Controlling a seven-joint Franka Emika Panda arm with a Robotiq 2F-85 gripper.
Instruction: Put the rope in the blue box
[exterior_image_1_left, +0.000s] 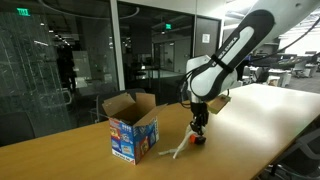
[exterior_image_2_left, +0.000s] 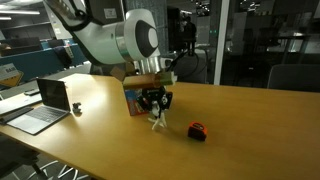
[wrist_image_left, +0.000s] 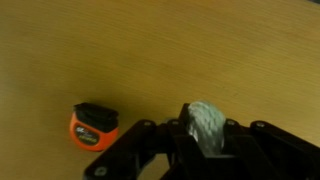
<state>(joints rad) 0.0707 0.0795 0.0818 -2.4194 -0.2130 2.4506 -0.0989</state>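
The blue box (exterior_image_1_left: 132, 128) stands open on the wooden table, its brown flaps up; in an exterior view it shows partly behind the arm (exterior_image_2_left: 133, 98). My gripper (exterior_image_1_left: 199, 124) (exterior_image_2_left: 157, 108) is low over the table beside the box and is shut on the white rope (wrist_image_left: 207, 126). In the wrist view a bundle of rope sits between the black fingers (wrist_image_left: 205, 140). The rope's loose end trails down to the table (exterior_image_1_left: 179, 149) (exterior_image_2_left: 157, 123).
A small orange-and-black tape measure (wrist_image_left: 93, 126) lies on the table near the gripper (exterior_image_2_left: 197, 130) (exterior_image_1_left: 196, 139). A laptop (exterior_image_2_left: 45, 103) stands open at the table's edge. Glass walls stand behind the table.
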